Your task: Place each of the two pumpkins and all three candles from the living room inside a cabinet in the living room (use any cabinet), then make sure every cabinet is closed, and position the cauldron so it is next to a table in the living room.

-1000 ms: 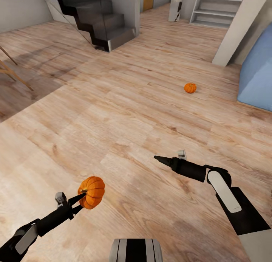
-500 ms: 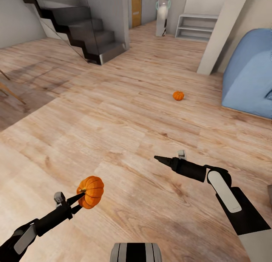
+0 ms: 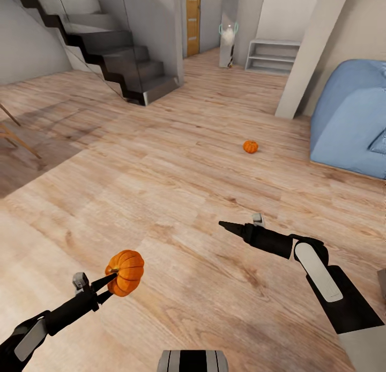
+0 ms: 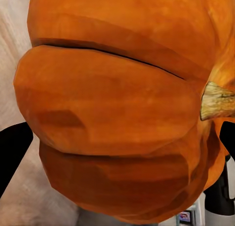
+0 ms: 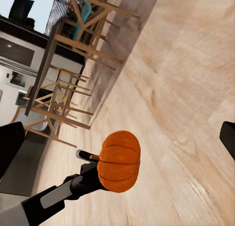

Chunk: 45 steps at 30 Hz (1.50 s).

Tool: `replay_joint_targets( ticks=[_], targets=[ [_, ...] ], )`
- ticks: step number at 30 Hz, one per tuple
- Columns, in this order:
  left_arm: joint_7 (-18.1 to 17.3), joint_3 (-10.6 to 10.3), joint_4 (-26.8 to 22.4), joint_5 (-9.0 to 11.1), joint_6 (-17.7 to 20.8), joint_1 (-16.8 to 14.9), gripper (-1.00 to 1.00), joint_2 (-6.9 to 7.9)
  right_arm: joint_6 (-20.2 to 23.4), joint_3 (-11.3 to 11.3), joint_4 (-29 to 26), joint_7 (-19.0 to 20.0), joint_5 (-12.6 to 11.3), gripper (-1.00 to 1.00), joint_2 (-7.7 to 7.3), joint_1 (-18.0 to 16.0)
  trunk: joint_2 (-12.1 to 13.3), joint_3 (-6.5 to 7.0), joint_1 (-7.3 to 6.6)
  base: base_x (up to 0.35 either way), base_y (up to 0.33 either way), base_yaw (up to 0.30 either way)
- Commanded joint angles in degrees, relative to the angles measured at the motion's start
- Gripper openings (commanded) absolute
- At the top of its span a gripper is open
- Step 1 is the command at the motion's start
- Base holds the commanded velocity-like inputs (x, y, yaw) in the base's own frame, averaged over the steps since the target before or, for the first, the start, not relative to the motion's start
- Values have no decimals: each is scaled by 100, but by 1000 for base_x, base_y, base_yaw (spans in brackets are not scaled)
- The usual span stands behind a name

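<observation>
Camera view is shifting since the earlier frame, bringing more of the blue sofa (image 3: pixel 351 125) into sight. Left gripper (image 3: pixel 110 283) is holding its jaws clamped on the held pumpkin (image 3: pixel 126 272) (stem seen in the left wrist view) above the wooden floor (image 3: pixel 177 200). Second pumpkin (image 3: pixel 250 146) is lying on the floor near the sofa. Right gripper (image 3: pixel 225 225) is hovering with jaws open, well apart from the sofa.

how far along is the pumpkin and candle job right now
Nothing looks stowed yet. In hand: the left gripper is shut on one ribbed orange pumpkin, held above the wood floor. The right gripper is free. Left: the second small orange pumpkin lies on the floor near the blue sofa, plus candles, cabinet and cauldron.
</observation>
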Motion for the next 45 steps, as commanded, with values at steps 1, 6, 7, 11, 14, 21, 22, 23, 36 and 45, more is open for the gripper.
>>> replay_joint_targets(
  ticks=[1,6,7,11,14,21,22,23,36,45],
  targets=[
    [-13,-35,4,47,51,-3,-100,10,14,4,1,12,3,100,-4,-4,0,23,-3,0,0,-114],
    [-13,-35,4,48,51,-3,-100,15,14,5,1,12,3,100,-5,-4,7,164,-16,0,0,-159],
    [-13,-35,4,48,52,-3,-100,15,14,5,1,12,3,100,-5,-4,8,193,-19,0,0,-175],
    [-18,-35,4,48,58,-3,-100,15,14,8,1,12,3,100,1,-4,13,308,-29,0,0,-178],
    [-21,-35,4,48,59,-3,-100,15,14,5,1,12,3,100,-2,-4,17,395,-37,0,0,-179],
    [-22,-32,4,48,59,-3,-100,15,14,10,1,12,-6,100,2,-4,20,468,-42,0,0,-106],
    [-24,-30,4,48,56,-3,-100,18,14,11,1,12,-6,100,3,-4,20,468,-42,0,0,-19],
    [-26,-25,4,48,54,-3,-100,20,14,12,1,12,-6,100,3,-4,20,469,-42,17,0,-12],
    [-22,-21,-4,48,51,-3,-100,19,14,13,20,2,-5,100,4,-4,20,469,-42,302,0,-1],
    [-22,-18,4,48,53,-3,-100,24,14,4,13,-9,-3,100,1,-4,20,472,-42,346,0,0]
  ],
)
